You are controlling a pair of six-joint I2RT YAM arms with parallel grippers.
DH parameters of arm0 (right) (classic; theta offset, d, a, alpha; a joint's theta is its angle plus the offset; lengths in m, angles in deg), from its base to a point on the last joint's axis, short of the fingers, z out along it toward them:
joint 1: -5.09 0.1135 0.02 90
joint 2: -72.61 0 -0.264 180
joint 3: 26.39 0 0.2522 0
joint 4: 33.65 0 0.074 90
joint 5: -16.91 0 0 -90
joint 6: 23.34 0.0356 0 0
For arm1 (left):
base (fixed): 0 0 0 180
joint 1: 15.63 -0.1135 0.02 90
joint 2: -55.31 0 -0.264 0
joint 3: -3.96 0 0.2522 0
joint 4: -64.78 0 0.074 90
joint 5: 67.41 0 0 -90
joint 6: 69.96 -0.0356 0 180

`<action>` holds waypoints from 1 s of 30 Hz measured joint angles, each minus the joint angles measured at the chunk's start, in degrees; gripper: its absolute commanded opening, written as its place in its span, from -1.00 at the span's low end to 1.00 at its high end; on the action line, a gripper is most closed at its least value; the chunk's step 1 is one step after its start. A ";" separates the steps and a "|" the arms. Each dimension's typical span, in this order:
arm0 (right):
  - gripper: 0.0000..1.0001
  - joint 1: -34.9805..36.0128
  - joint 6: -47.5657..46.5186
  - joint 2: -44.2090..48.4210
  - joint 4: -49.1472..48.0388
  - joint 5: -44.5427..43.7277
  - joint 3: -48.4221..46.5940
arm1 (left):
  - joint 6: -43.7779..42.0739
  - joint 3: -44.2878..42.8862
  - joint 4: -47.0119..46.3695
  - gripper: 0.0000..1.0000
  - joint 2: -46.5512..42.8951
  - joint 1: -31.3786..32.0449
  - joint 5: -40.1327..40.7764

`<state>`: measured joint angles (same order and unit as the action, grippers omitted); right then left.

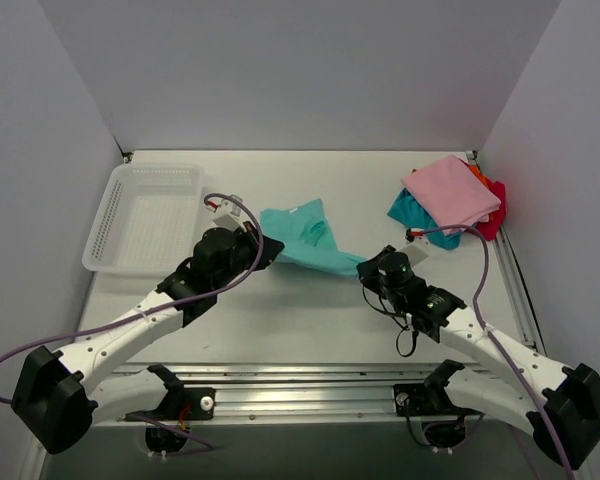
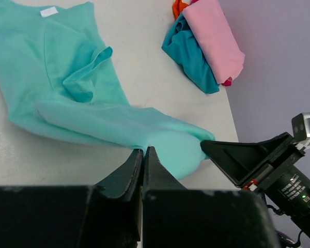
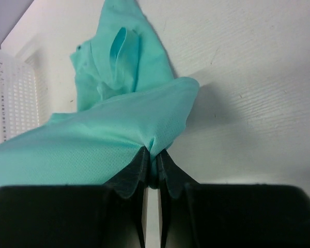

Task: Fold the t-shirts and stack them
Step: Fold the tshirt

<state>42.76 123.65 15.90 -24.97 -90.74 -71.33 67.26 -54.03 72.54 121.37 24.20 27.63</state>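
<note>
Teal-green t-shirt [image 1: 305, 235] pinched at both ends beside the white mesh basket [image 1: 145, 220].
The left fingers [image 2: 143, 152] are clenched on the shirt's edge nearest the basket. The right fingers [image 3: 152, 157] are clenched on a bunched fold at the end farthest from the basket. Between them the shirt is held stretched above the worktop [image 1: 300, 320]. Farther still from the basket, at the worktop's edge, sits a folded stack of t-shirts [image 1: 450, 190], pink on top.

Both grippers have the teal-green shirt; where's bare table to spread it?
Widest bare table lies along the near edge, this side of the teal-green shirt. A second patch sits behind it, between the basket and the folded stack. The far right corner is crowded.
</note>
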 measured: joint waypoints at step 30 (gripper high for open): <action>-1.00 4.11 -5.60 -10.60 6.12 7.06 -12.13 | 6.97 2.64 27.80 -0.94 -19.30 3.17 8.68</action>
<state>46.87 118.06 5.30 -18.85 -83.68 -83.46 74.23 -51.39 100.35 102.07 27.37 36.30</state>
